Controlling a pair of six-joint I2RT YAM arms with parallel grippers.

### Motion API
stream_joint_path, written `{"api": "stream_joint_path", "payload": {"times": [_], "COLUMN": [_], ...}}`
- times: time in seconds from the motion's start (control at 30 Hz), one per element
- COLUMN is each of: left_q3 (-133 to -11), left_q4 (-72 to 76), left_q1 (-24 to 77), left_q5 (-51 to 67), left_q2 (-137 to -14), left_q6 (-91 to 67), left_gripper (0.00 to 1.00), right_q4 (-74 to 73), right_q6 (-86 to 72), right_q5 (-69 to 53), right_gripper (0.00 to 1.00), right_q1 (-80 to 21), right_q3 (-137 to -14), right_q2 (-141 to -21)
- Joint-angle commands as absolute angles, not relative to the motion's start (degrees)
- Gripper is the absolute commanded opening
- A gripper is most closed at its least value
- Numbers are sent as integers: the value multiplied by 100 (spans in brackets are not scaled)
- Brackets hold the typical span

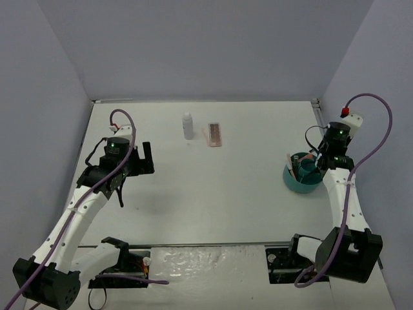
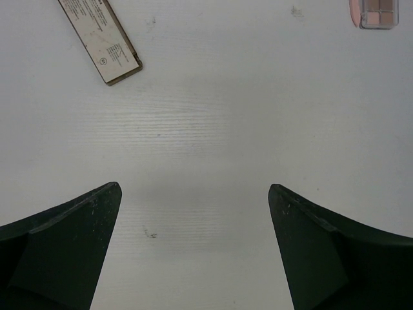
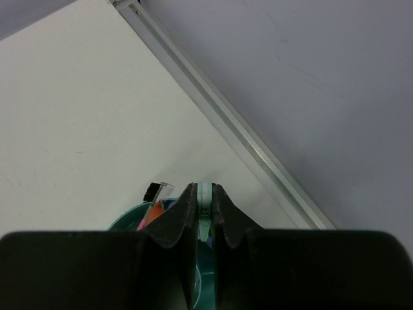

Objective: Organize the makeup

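Right gripper (image 3: 204, 189) closed above tub (image 1: 298, 186) — left gripper (image 2: 193, 187) spread wide

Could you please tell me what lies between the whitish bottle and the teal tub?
In the top view, a brown-pink palette lies just right of the bottle; from there to the tub the table is bare.

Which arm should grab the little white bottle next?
Left, probably. The left gripper is open, empty and nearer the small whitish plastic bottle. The right gripper is shut on a thin pale-teal piece at the round teal tub, farther away.
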State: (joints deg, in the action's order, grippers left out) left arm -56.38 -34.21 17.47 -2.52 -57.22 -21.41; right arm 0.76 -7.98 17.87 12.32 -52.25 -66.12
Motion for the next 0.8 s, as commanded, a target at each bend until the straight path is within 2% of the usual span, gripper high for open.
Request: {"api": "stream_joint_path", "payload": {"times": [0.0, 0.57, 0.67, 0.77], "left_q3": [-5809, -5847, -5854, -5847], "left_q4": [-3253, -3342, -3348, -3340], "left_q1": [1714, 1714, 1713, 1698], "left_q5": [-317, -457, -448, -441], "left_q2": [-5598, -5653, -5678, -5678], "left_q6": [-2030, -1995, -2004, -2011], "left_gripper": [97, 97, 97, 97], "right_q4": [881, 1487, 1370, 1304], "right_q6": [-851, -863, -889, -926], "right_q5": [1602, 1615, 1571, 1456], "right_gripper": [0, 1, 8, 28], "right_q1": [1458, 1461, 1450, 1450], "right_q3": [-5140, -4399, -4377, -4350], "right_q2": [-6980, -7294, -7250, -7208]}}
